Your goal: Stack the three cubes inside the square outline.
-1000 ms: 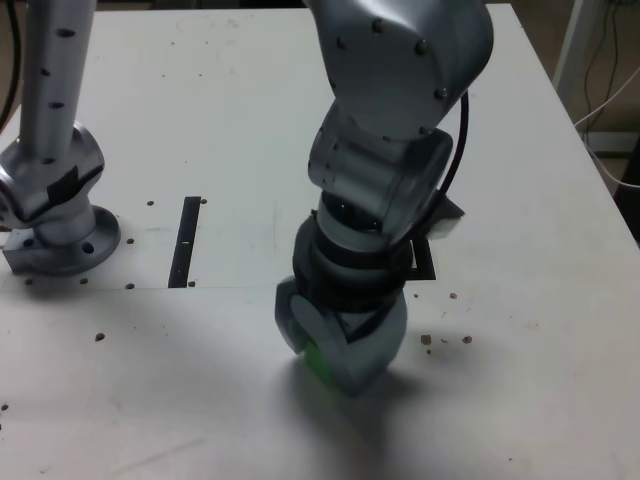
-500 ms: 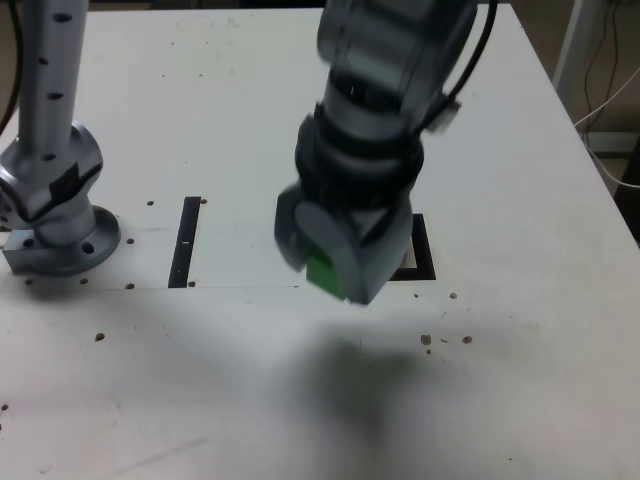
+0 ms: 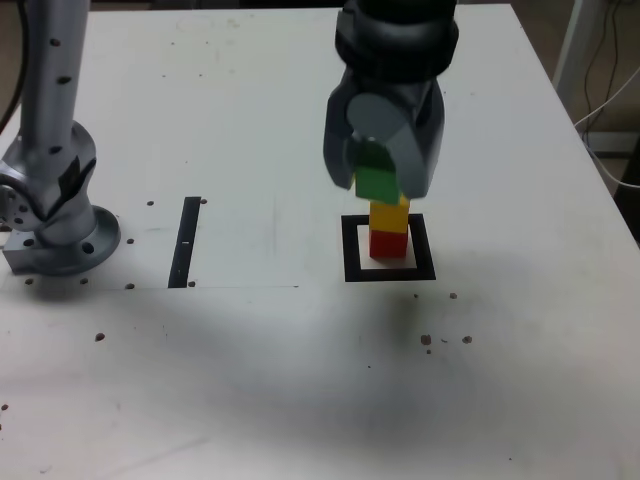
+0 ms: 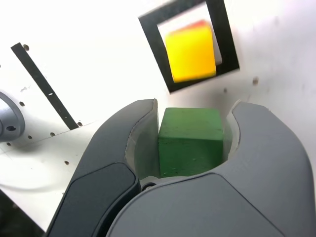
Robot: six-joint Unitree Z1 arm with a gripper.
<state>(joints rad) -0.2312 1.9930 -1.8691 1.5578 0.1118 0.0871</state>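
My gripper (image 3: 378, 172) is shut on the green cube (image 3: 376, 181), which hangs in the air just above and slightly to the exterior view's left of the stack. The yellow cube (image 3: 389, 214) sits on the red cube (image 3: 388, 242) inside the black square outline (image 3: 350, 262). In the wrist view the green cube (image 4: 190, 139) is clamped between both fingers, with the yellow cube (image 4: 191, 53) seen from above inside the square outline (image 4: 155, 49); only a thin red edge shows behind it.
A thin black strip (image 3: 186, 241) lies on the white table to the exterior view's left of the outline. The arm's grey base (image 3: 55, 235) stands at the far left. Small dark specks (image 3: 445, 340) dot the table. Cables hang past the table's right edge.
The gripper rose from the table near the front with the green cube and moved back and to the exterior view's right, uncovering the yellow-on-red stack in the outline.
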